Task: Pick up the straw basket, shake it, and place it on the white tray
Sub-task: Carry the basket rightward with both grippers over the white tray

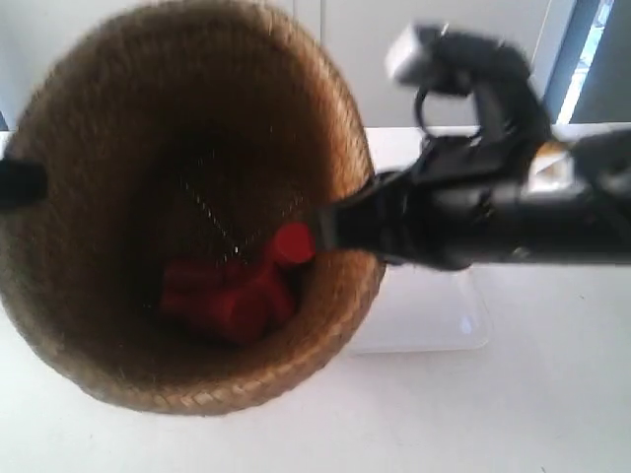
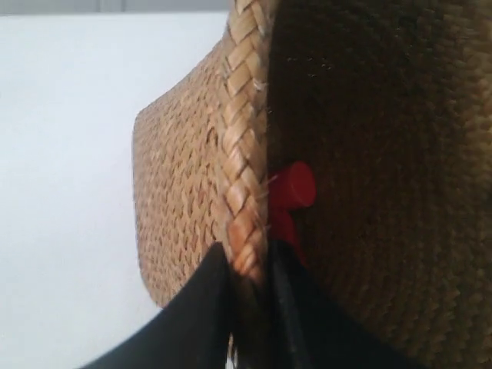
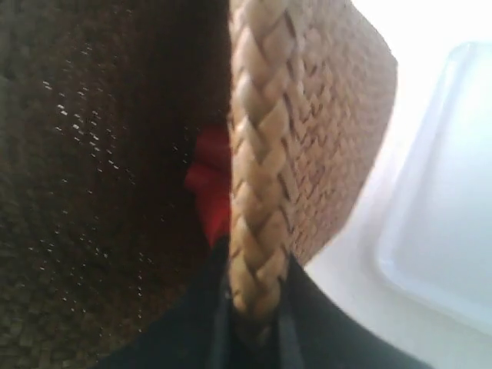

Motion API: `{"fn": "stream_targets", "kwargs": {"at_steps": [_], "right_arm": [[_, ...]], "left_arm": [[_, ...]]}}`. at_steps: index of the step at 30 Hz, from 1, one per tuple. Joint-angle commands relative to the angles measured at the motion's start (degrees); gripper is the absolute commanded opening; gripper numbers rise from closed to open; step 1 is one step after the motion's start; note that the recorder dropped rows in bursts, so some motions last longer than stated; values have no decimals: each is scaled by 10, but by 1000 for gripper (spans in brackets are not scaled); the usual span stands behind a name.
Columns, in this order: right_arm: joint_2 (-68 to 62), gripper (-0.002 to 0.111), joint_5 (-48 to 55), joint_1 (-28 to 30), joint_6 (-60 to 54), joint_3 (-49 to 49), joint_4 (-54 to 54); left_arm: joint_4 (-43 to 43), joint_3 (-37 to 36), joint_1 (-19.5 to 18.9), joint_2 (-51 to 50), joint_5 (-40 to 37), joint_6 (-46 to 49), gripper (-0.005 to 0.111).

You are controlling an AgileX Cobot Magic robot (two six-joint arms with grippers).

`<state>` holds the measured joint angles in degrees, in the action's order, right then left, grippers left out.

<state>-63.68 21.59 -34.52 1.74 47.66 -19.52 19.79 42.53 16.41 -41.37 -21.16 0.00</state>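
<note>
Tapering brown braided straw basket [image 1: 99, 148]

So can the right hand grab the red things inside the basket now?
Probably not. The right hand is shut on the braided rim of the straw basket, so it is busy holding. The red pieces lie deep at the bottom, well past the rim.

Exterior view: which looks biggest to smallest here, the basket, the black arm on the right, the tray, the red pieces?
1. Basket, though nearest the camera.
2. Arm at the exterior view's right.
3. Tray and red pieces: about alike; the tray is partly hidden, so unranked.
</note>
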Motion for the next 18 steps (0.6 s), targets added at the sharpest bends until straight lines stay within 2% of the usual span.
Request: {"fn": "stream_targets", "kwargs": {"at_steps": [1,2,3,5,18], "right_arm": [[85,0,-114,-26,20,-23,74],[24,0,-77,4,96,-45,79],[2,0,-55,7,91,-37,73],[-5,0,-64,-4,58,-21,64],[-10,0,-58,-4,60,-4,85]], "left_arm": [[1,33,-9,43,-10,81,0],[-35,-7,-21,0,0,0,0],[-32,-8,-23,-11,-3,-7,0],[-1,13,-23,-10,-3,52,0],[-11,36,-23,-9,-14,48,0]]}}
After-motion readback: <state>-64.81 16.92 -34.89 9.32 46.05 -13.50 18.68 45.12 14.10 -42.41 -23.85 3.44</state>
